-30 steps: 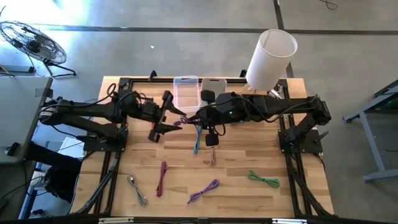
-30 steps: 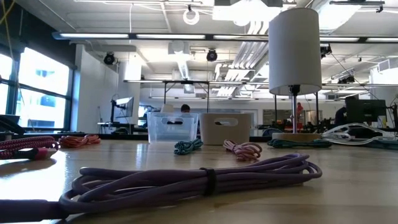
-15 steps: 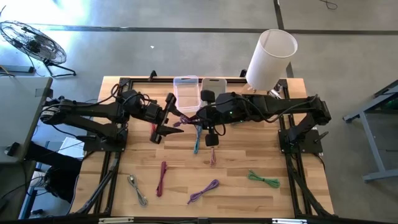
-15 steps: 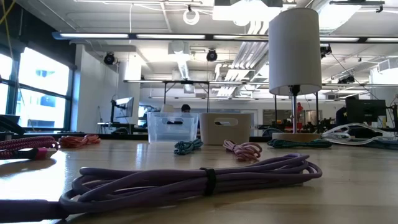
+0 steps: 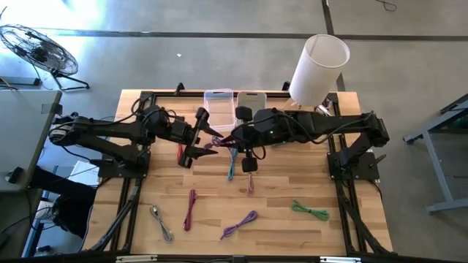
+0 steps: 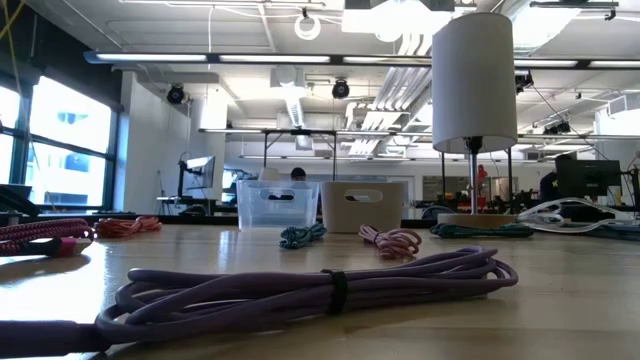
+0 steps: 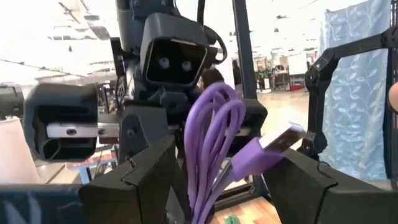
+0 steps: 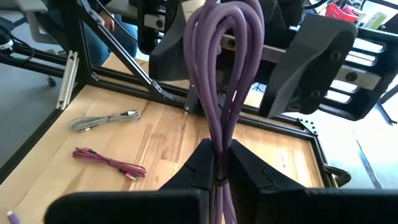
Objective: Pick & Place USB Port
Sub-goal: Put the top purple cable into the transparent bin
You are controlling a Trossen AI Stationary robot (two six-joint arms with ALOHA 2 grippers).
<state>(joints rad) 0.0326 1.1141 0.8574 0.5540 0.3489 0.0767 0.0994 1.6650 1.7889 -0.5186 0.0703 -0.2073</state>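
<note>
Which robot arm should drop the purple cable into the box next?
Probably the left. The right gripper is shut on the purple cable, close to the clear bin. The left gripper is open around the cable's loops, ready to take it.

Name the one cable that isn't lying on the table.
The purple cable, pinched in the right gripper between the left gripper's open fingers; the rest lie flat.

The purple cable (image 8: 224, 81) runs off the right wrist picture at both ends, so its plugs there are hidden; in the high view it is too small, among both arms, to tell which jaws grip it
</note>
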